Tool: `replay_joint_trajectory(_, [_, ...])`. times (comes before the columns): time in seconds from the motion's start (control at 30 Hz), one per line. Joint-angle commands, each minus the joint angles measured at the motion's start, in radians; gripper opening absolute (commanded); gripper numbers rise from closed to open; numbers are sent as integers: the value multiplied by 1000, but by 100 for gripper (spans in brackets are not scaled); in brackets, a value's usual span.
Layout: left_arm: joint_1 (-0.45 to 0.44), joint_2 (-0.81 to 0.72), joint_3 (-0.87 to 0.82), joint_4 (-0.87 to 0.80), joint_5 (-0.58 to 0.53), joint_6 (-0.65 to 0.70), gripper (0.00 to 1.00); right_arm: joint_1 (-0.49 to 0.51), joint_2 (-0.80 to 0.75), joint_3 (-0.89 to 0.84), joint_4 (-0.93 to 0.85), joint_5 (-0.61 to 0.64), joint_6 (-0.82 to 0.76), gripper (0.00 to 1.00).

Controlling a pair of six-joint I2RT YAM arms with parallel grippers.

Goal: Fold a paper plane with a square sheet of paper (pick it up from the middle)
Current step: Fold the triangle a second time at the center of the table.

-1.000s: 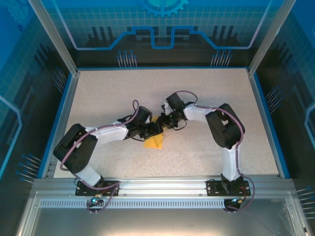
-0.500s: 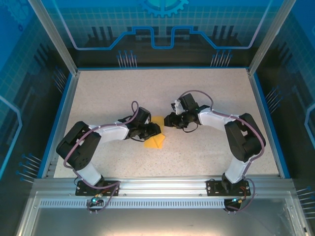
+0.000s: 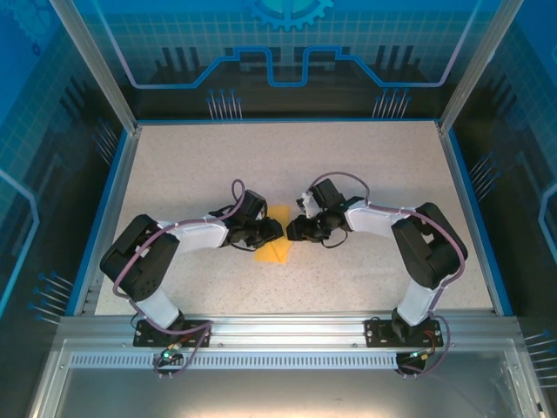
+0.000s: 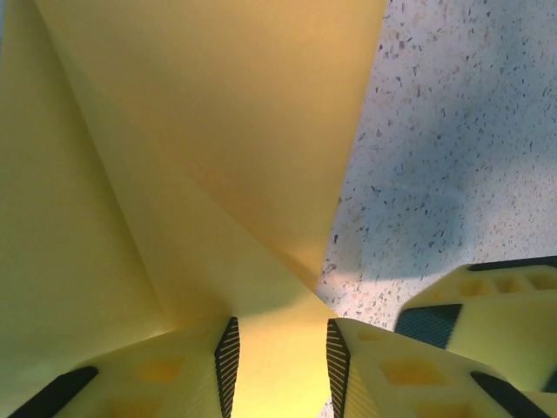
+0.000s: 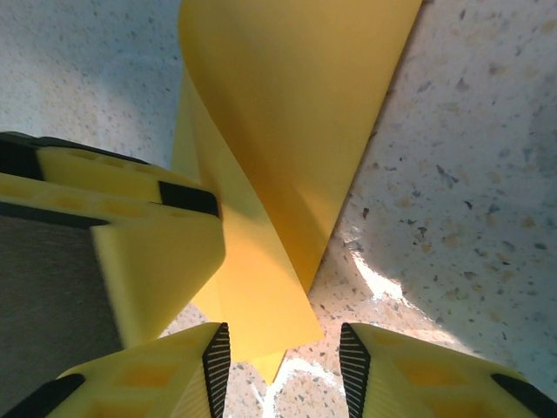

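Half-folded paper plane (image 3: 275, 252) lies mid-desk (image 3: 374, 165), between the two arms | left pincer (image 4: 278, 353) part-spread, straddling a creased flap | right pincer (image 5: 283, 348) part-spread around a pointed corner, just beside the left one

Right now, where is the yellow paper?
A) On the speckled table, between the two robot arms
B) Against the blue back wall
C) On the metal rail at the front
A: the top view shows the paper lying on the speckled table, between the left arm and the right arm.
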Motion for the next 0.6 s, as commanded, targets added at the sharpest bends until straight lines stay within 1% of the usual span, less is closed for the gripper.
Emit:
replay_joint_trajectory(0.0, [7,-9,2,-25,-16,-4,36,19,28,2,-6,-4,4,42])
replay_joint_trajectory(0.13, [8,-14,2,-24,-16,-3,36,26,39,5,2,-11,7,43])
replay_joint_trajectory(0.3, [7,-21,2,-27,-17,-3,35,33,60,14,10,-23,11,37])
replay_joint_trajectory(0.57, [7,-32,0,-29,-17,-5,35,32,68,13,47,-36,31,34])
